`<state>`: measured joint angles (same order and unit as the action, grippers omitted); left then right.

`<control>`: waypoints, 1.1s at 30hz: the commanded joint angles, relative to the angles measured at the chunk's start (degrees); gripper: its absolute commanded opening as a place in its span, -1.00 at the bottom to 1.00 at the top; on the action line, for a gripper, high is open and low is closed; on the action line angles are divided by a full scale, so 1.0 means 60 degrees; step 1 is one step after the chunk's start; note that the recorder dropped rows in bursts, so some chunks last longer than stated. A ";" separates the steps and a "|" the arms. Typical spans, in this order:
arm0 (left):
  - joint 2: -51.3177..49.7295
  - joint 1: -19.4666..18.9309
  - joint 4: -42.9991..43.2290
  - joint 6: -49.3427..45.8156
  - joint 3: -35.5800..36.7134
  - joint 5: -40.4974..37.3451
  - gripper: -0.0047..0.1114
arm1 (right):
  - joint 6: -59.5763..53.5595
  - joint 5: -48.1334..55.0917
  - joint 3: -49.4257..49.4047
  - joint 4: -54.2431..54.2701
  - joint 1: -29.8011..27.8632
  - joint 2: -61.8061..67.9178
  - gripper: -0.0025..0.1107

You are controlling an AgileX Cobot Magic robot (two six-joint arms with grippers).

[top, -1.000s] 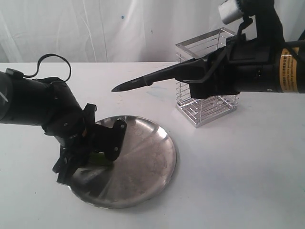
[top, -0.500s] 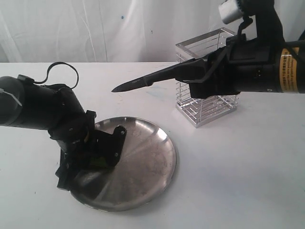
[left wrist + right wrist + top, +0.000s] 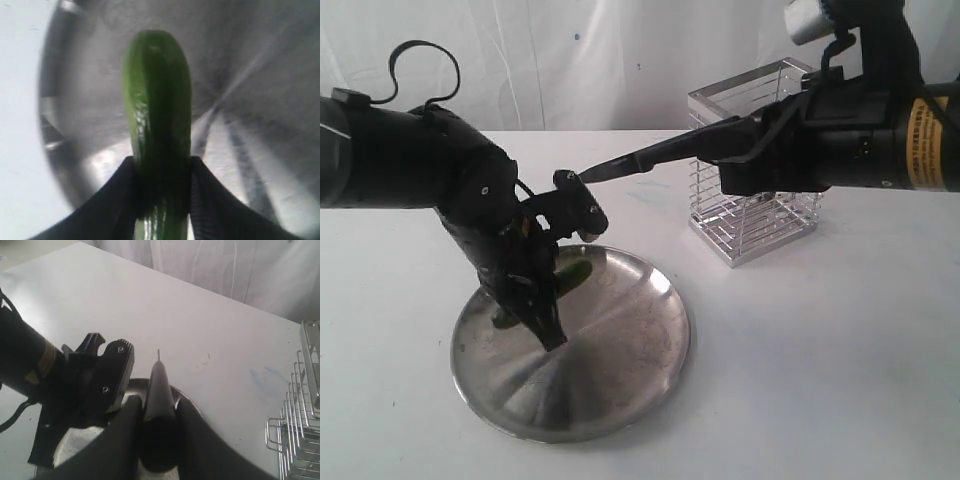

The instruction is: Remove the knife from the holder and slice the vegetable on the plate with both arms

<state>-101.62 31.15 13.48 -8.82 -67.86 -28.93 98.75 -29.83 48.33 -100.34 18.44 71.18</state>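
The vegetable (image 3: 157, 100), dark green and glossy, is clamped around its middle between my left gripper's (image 3: 162, 170) fingers (image 3: 120, 200). In the exterior view the left gripper (image 3: 560, 270) holds the vegetable (image 3: 572, 276) over the plate's (image 3: 620, 350) far left part; whether it touches the plate I cannot tell. My right gripper (image 3: 159, 410) is shut on the knife's black handle. The knife (image 3: 650, 155) slopes down to the left, its tip just above the left gripper. The wire holder (image 3: 760, 220) stands behind it, to the right.
The white table (image 3: 820, 380) runs back to a white curtain (image 3: 570, 60). The left arm's looping cable (image 3: 420, 50) arches above its wrist. The holder (image 3: 300, 430) stands close beside the right arm.
My left gripper has closed on the vegetable, risen and turned over the plate. The knife has shifted slightly up and right, with its tip now over the left gripper.
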 commanded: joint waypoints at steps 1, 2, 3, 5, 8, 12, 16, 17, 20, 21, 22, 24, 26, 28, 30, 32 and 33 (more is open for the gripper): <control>-0.0333 -0.0004 -0.1760 0.0288 0.0360 -0.0118 -0.92 | 0.0054 0.0484 -0.0029 0.0065 0.0008 -0.0106 -0.96; -0.0408 -0.0004 -0.1790 0.0373 0.0438 -0.0118 -0.92 | 0.0030 0.0560 -0.0079 0.0065 0.0008 -0.0106 -0.96; -0.0477 -0.0004 -0.1790 0.0527 0.0528 -0.0118 -0.92 | -0.0012 0.0585 -0.0162 0.0065 0.0008 -0.0106 -0.96; -0.0512 -0.0004 -0.1771 0.0677 0.0657 -0.0095 -0.92 | -0.0212 0.0585 -0.0344 0.0065 0.0008 -0.0106 -0.96; -0.0512 -0.0004 -0.1737 0.0700 0.0694 -0.0115 -0.85 | -0.0294 0.0567 -0.0633 0.0065 0.0008 -0.0106 -0.96; -0.0495 -0.0004 -0.1682 0.0719 0.0694 -0.0235 -0.39 | -0.0435 0.0771 -0.0910 0.0065 0.0008 -0.0086 -0.96; -0.0463 -0.0004 -0.1652 0.0791 0.0643 -0.0449 0.09 | -0.0436 0.0718 -0.0931 0.0065 0.0008 -0.0012 -0.96; -0.0410 -0.0004 -0.1569 0.0791 0.0606 -0.0590 0.12 | -0.0436 0.0718 -0.0931 0.0065 0.0008 0.0028 -0.96; -0.0082 -0.0004 -0.1031 0.0998 0.0341 -0.0943 0.12 | -0.0436 0.0718 -0.0931 0.0065 0.0008 0.0185 -0.96; 0.0096 -0.0004 -0.0804 0.1097 0.0244 -0.1065 0.12 | -0.0490 0.0699 -0.0931 0.0065 0.0008 0.0273 -0.96; 0.0296 -0.0004 -0.0602 0.1165 0.0120 -0.1211 0.12 | -0.0627 0.0638 -0.0931 0.0065 0.0008 0.0329 -0.96; 0.0680 -0.0004 -0.0265 0.1379 -0.0086 -0.1480 0.12 | -0.1042 0.0342 -0.0931 0.0113 0.0008 0.0465 -0.96; 0.1135 -0.0004 -0.0040 0.1540 -0.0176 -0.1613 0.12 | -0.1335 0.0123 -0.0931 0.0499 0.0008 0.0598 -0.96; 0.1512 -0.0029 -0.0016 0.1574 -0.0176 -0.1681 0.12 | -0.1480 0.0068 -0.0931 0.0624 0.0008 0.0683 -0.96; 0.1821 -0.0029 0.0011 0.1727 -0.0137 -0.1684 0.12 | -0.1521 0.0109 -0.0931 0.0619 0.0090 0.0791 -0.96; 0.1999 -0.0029 0.0011 0.1757 -0.0137 -0.1710 0.12 | -0.1644 0.0085 -0.0931 0.0619 0.0222 0.0893 -0.96; 0.2048 -0.0029 0.0011 0.1800 -0.0137 -0.1710 0.12 | -0.1682 0.0109 -0.0931 0.0619 0.0327 0.0957 -0.96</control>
<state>-90.92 31.15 13.47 0.78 -68.67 -37.65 90.18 -29.13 42.76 -97.49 19.25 76.20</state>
